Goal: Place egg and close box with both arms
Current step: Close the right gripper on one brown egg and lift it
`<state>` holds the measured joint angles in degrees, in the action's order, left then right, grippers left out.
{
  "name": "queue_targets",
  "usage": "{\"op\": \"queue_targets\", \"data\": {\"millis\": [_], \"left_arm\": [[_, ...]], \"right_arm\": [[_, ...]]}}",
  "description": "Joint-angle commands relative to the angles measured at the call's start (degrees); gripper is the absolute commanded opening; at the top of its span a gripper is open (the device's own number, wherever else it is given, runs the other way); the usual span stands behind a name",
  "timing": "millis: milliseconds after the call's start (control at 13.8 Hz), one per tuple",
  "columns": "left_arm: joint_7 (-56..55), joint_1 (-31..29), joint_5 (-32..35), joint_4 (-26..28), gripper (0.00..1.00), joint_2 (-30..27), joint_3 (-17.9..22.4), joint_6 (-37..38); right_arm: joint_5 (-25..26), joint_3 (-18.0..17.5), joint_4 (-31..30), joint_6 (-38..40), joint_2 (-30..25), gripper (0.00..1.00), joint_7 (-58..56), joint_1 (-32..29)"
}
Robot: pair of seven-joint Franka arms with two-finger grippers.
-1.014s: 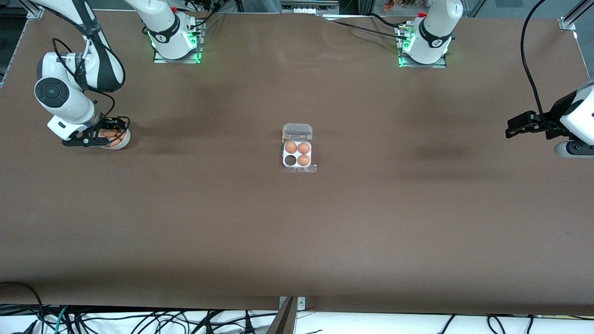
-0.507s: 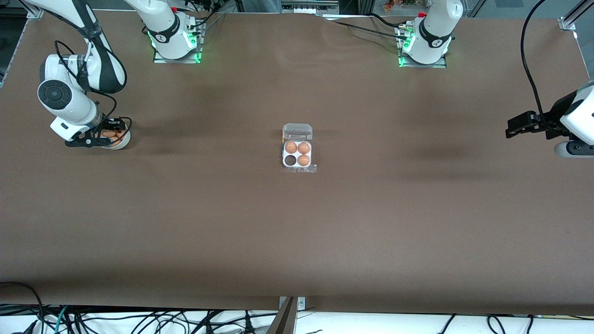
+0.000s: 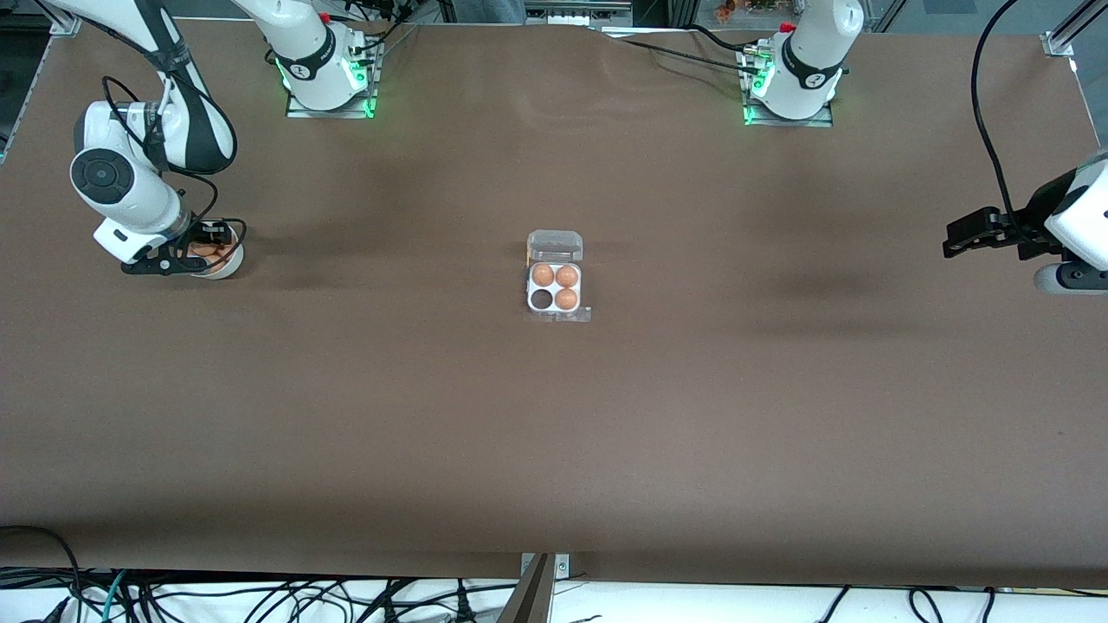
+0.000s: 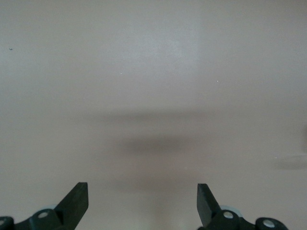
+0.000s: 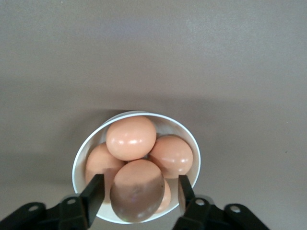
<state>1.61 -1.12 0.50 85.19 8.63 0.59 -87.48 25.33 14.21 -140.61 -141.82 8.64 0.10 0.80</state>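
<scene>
The box sits mid-table with its clear lid folded back, and three of its cells hold orange-brown eggs. The cell nearest the front camera, on the right arm's side, has nothing in it. At the right arm's end stands a round white bowl of eggs. My right gripper is down in that bowl. The right gripper is open, its fingers straddling the topmost egg with small gaps on both sides. My left gripper waits open over bare table.
Several more eggs are piled in the bowl around the straddled one. The left gripper has only brown tabletop below it. Both arm bases stand along the table edge farthest from the front camera.
The right gripper has settled lower into the bowl and its fingers have narrowed around the top egg. The left arm and the box have not moved.
</scene>
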Motion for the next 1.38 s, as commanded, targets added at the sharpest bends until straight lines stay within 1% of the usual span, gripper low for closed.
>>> {"op": "queue_targets", "data": {"millis": [0,72,145,290,362,724,941,1014,1159,1303], "left_arm": [[1.11,-0.11,1.08,-1.08,1.00,0.07,-0.07,1.00],[1.03,-0.11,1.08,-1.08,1.00,0.07,-0.07,1.09],[1.11,-0.11,1.08,-1.08,1.00,0.07,-0.07,1.09],[1.11,-0.11,1.08,-1.08,1.00,0.07,-0.07,1.09],[1.11,-0.11,0.99,-1.08,1.00,0.07,-0.07,1.09],[1.20,-0.20,1.08,-0.99,1.00,0.07,0.02,1.09],[1.20,-0.20,1.08,-0.99,1.00,0.16,0.02,1.09],[1.20,-0.20,1.08,-0.99,1.00,0.16,0.02,1.09],[1.20,-0.20,1.08,-0.99,1.00,0.16,0.02,1.09],[1.20,-0.20,1.08,-1.08,1.00,0.16,0.02,1.09]], "right_arm": [[0.60,-0.15,-0.10,-0.74,-0.03,0.65,0.51,-0.01],[0.60,-0.15,-0.02,-0.82,0.06,0.64,0.60,-0.01],[0.60,-0.06,-0.01,-0.82,0.06,0.58,0.60,-0.01],[0.51,-0.15,-0.01,-0.82,0.06,0.54,0.60,-0.01],[0.51,-0.15,-0.01,-0.82,0.14,0.50,0.60,-0.01],[0.43,-0.15,0.07,-0.74,0.06,0.43,0.52,-0.01],[0.34,-0.24,0.86,-0.47,-0.20,0.42,0.08,-0.01],[0.34,-0.24,1.13,-0.30,-0.38,0.40,0.07,0.08],[0.34,-0.41,2.00,1.63,-0.56,0.39,-0.01,0.17],[-0.01,-1.55,3.23,4.17,-0.73,0.39,0.07,0.17]]}}
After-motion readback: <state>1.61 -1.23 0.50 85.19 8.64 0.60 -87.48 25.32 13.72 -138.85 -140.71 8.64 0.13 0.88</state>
